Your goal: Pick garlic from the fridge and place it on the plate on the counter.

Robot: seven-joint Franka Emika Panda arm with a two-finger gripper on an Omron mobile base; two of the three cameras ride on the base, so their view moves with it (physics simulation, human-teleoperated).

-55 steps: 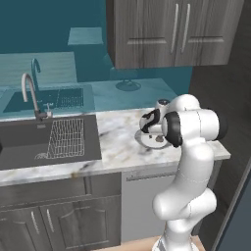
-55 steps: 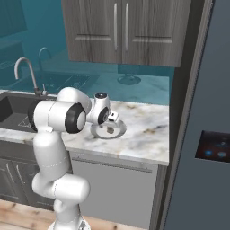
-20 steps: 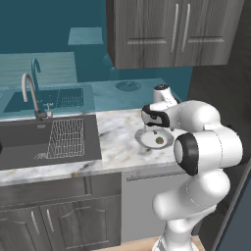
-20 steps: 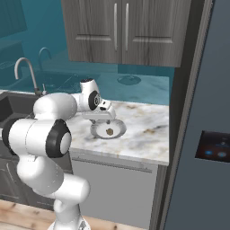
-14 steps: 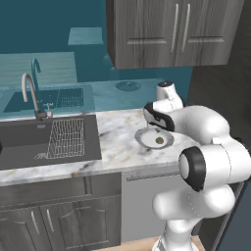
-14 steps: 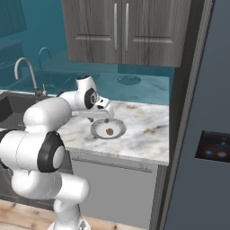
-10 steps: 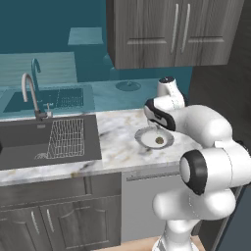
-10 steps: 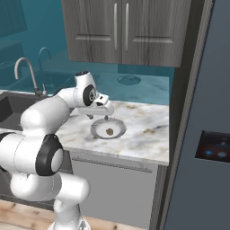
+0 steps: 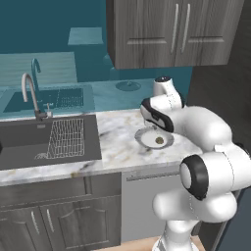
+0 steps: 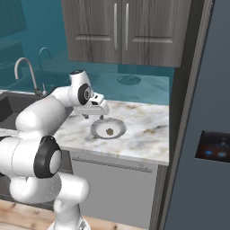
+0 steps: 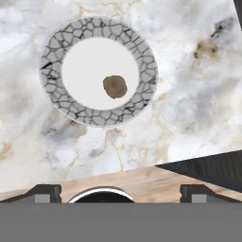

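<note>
Marble counter carries the work area. Reading the left base view from its left: dark sink with tap, then the plate, then my claw above the plate's near side.

Change noted: earlier my claw hung close over the plate; it has since lifted and drawn back toward my base. Its fingers stand spread and empty, tips wide apart at the bottom of the hand view.

The garlic lies on the plate's white centre, right of middle, clear of the grey rim. I judge the placement done, with only withdrawal remaining.

Surroundings: dark wood cabinets overhead, teal wall behind, and the fridge at far right, its panel lights lit.
</note>
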